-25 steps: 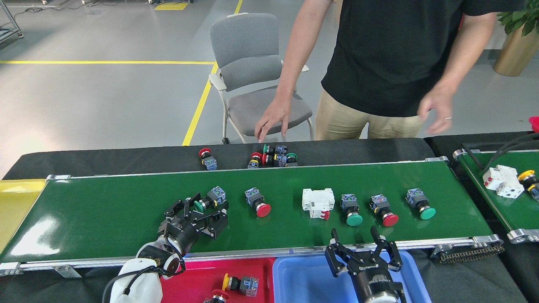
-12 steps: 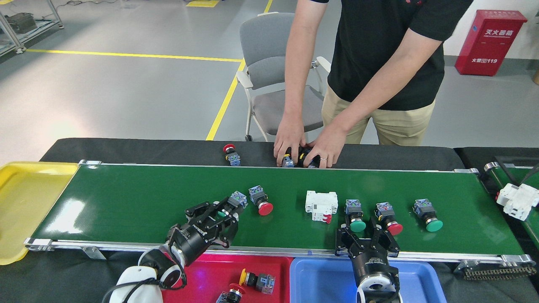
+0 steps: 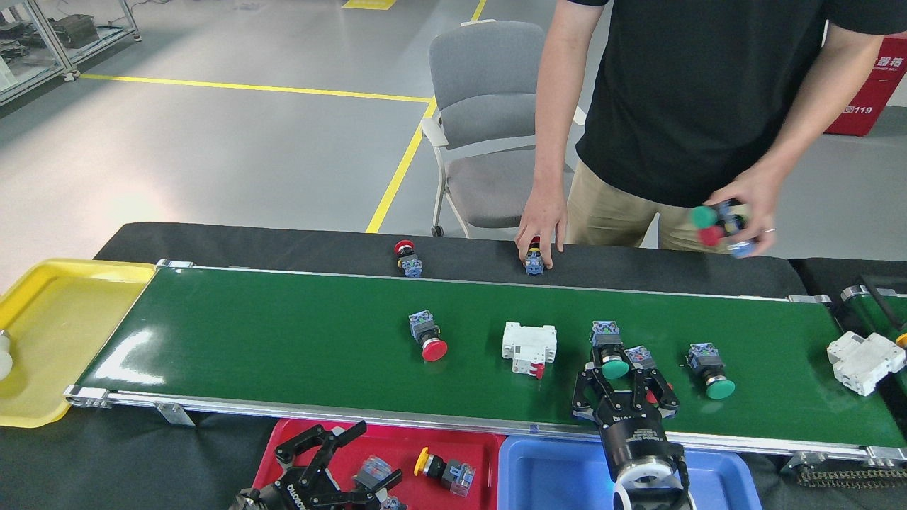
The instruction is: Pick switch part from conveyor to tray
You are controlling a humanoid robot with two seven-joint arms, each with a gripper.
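Sorting push-button switches off the conveyor (image 3: 283, 340) into trays.
Left gripper (image 3: 340, 464), jaws spread wide, hangs over the red tray (image 3: 397, 443) holding a yellow-capped switch (image 3: 443, 471); right gripper (image 3: 623, 389), jaws closing, straddles a green-capped switch (image 3: 648, 365) on the belt; blue tray (image 3: 545, 474) below; "119" on a red cabinet (image 3: 868, 85).

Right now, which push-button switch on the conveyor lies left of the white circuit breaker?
The red-capped push-button switch, alone on the conveyor left of the white circuit breaker. The others, two green-capped and one red-capped, lie right of it.
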